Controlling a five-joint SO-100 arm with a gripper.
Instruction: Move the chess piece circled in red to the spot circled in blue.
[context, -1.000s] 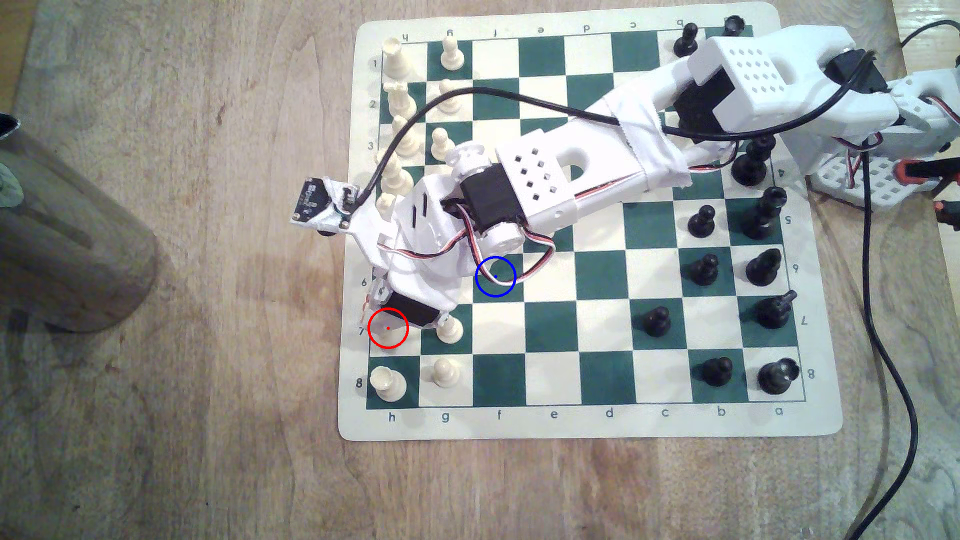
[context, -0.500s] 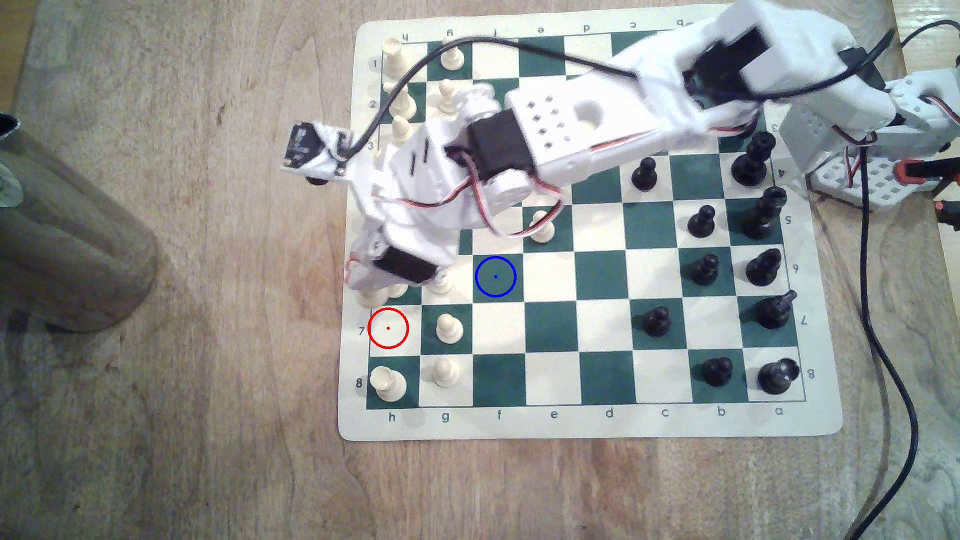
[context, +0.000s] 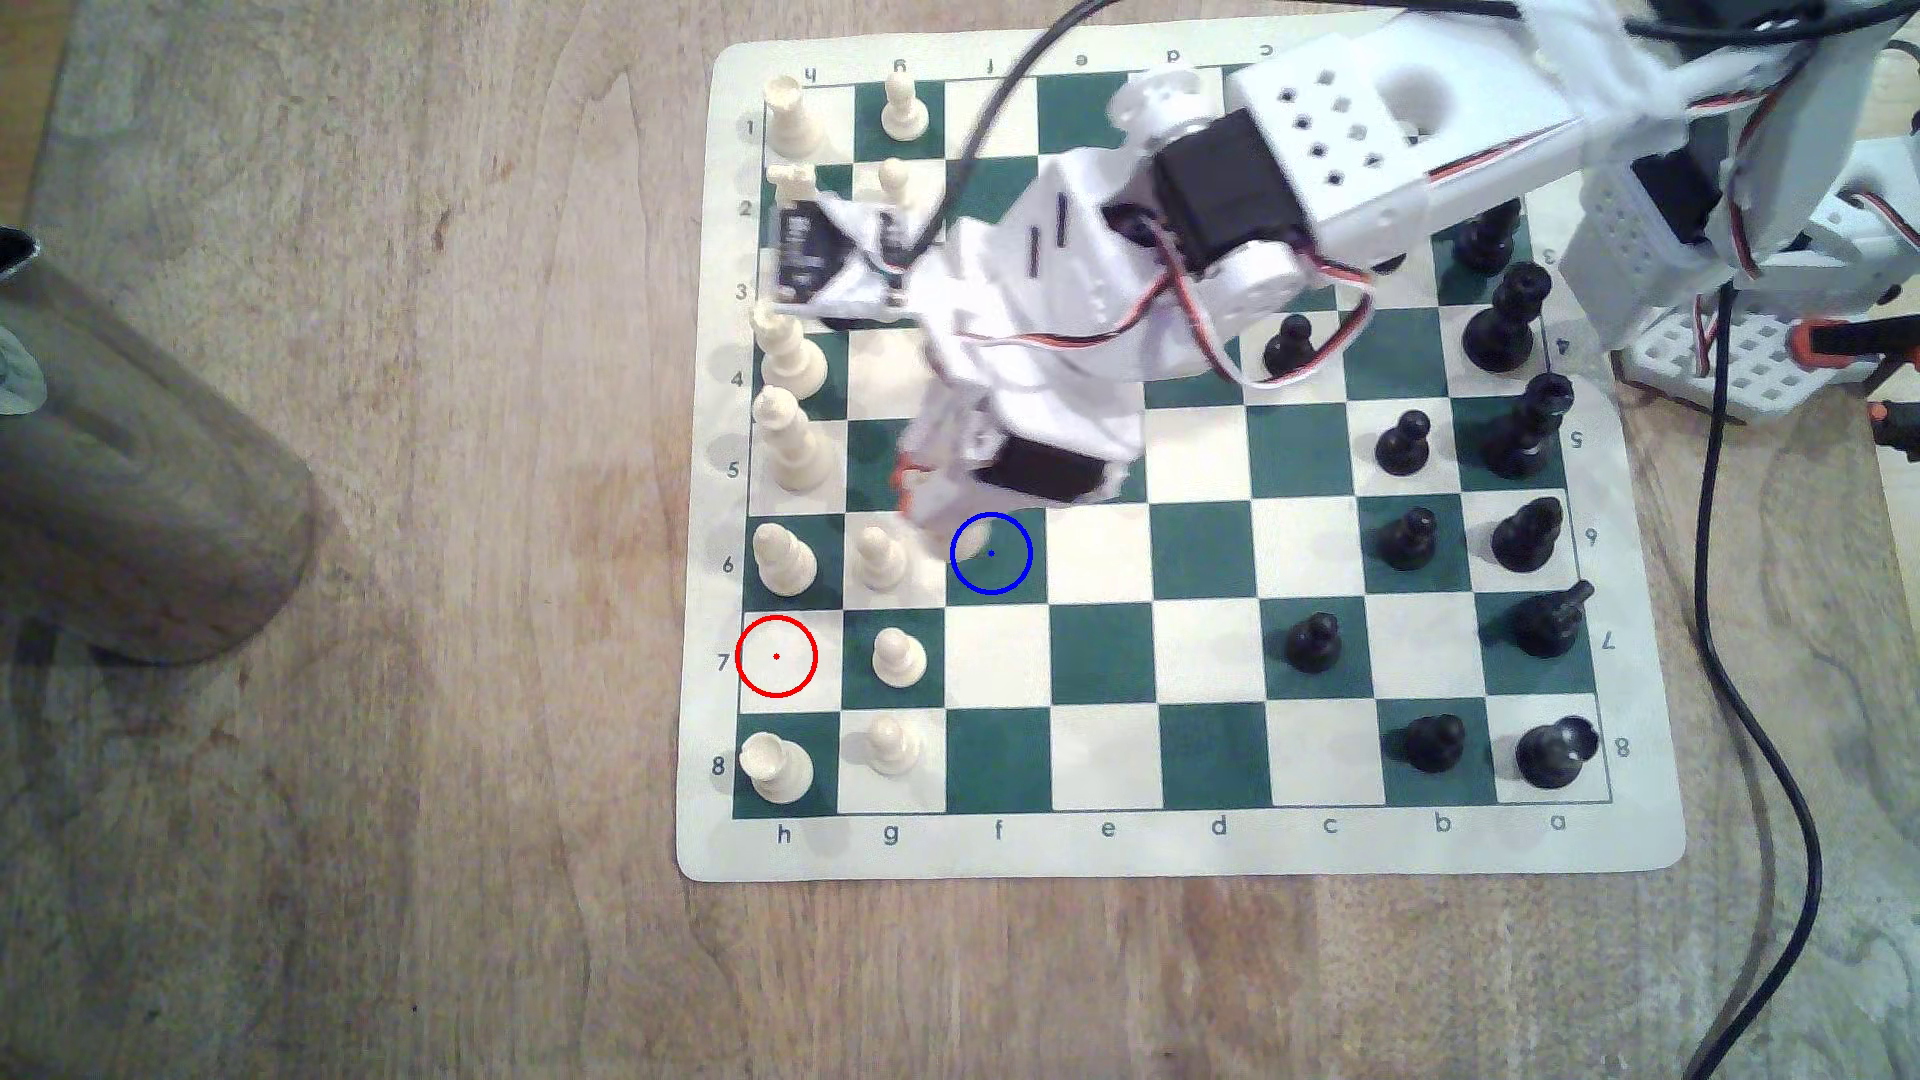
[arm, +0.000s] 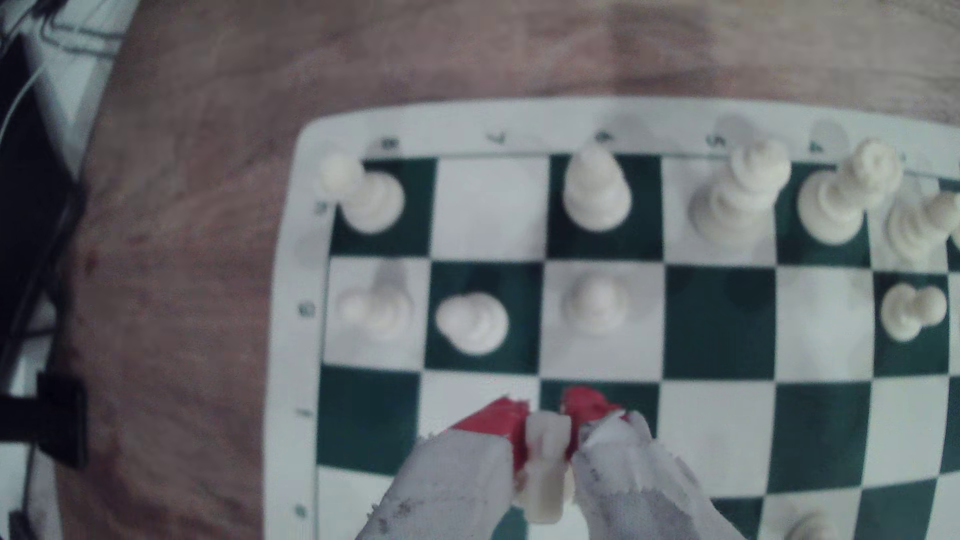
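The cream knight (arm: 544, 462) is pinched between the two red-tipped fingers (arm: 498, 420) of my gripper (arm: 545, 423), which is shut on it. In the exterior view the gripper (context: 940, 509) hangs over the upper left part of the blue-ringed dark green square (context: 1010, 573). A bit of the cream knight (context: 972, 542) shows just inside that ring, under the fingers. Whether its base touches the board I cannot tell. The red-ringed cream square (context: 776, 656) at the board's left edge holds no piece.
A cream pawn (context: 881, 559) and a taller cream piece (context: 784, 561) stand close to the exterior view's left of the ring, with another pawn (context: 899, 656) below them. Black pieces (context: 1408, 540) line the board's right side. A brown cylinder (context: 135, 467) stands off the board.
The gripper closed on the knight at the red-ringed square, lifted it clear and carried it up and to the exterior view's right, over to the blue ring.
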